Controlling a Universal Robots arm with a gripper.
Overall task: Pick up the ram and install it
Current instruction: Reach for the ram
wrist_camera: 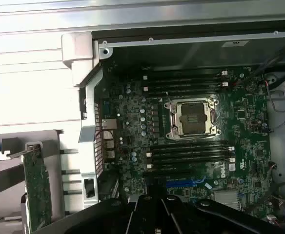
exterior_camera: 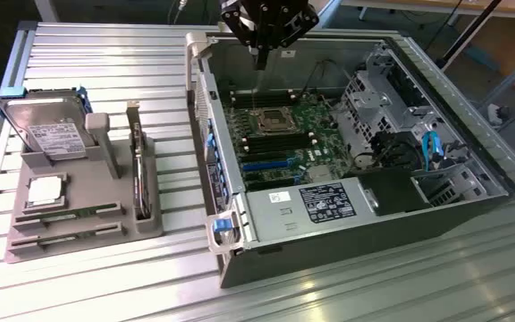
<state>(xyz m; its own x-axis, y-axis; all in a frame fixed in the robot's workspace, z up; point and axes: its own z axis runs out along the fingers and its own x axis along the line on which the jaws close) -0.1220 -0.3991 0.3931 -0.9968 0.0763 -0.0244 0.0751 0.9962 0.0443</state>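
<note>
Two ram sticks lie flat in the front slots of a grey holder tray [exterior_camera: 25,249] at the exterior view's left, one ram [exterior_camera: 68,213] just behind the other ram [exterior_camera: 61,237]. My gripper [exterior_camera: 259,62] hangs shut and empty over the far end of the open computer case, far from both sticks. Below it lies the green motherboard [exterior_camera: 304,144] with its bare processor socket [wrist_camera: 191,118]. Dark memory slots [wrist_camera: 186,80] run on one side of the socket, and more slots [wrist_camera: 189,152] on the other. The dark fingers [wrist_camera: 168,213] sit closed together at the wrist view's edge.
The tray also holds a silver hard drive [exterior_camera: 47,131], a square processor chip [exterior_camera: 45,190] and an upright green card [exterior_camera: 137,168]. The case's walls [exterior_camera: 199,100], drive cage [exterior_camera: 383,100], cables and power supply [exterior_camera: 316,201] crowd the board. Everything rests on a ribbed metal table [exterior_camera: 132,60].
</note>
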